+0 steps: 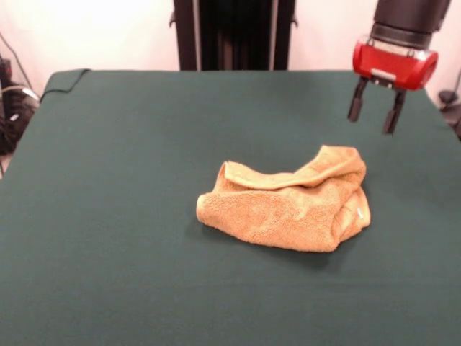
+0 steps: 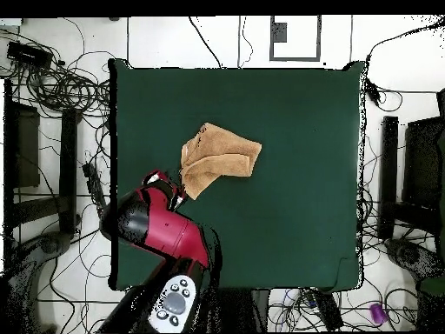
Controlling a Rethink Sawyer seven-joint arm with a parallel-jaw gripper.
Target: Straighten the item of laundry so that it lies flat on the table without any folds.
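Note:
The orange-tan towel (image 1: 292,205) lies crumpled and folded over itself on the dark green table (image 1: 130,216), a little right of centre in the front view. A small white tag shows at its right edge. In the overhead view the towel (image 2: 217,158) sits left of the table's (image 2: 295,174) centre. My gripper (image 1: 373,112) hangs above the table behind and to the right of the towel, clear of it. Its two black fingers (image 1: 356,102) are apart and hold nothing. In the overhead view the gripper shows at the end of the red arm.
The robot's black pedestal (image 1: 234,32) stands at the table's far edge. Cables and dark stands (image 2: 52,87) lie on the floor around the table. A fold of the green cloth (image 1: 65,81) hangs at the far left corner.

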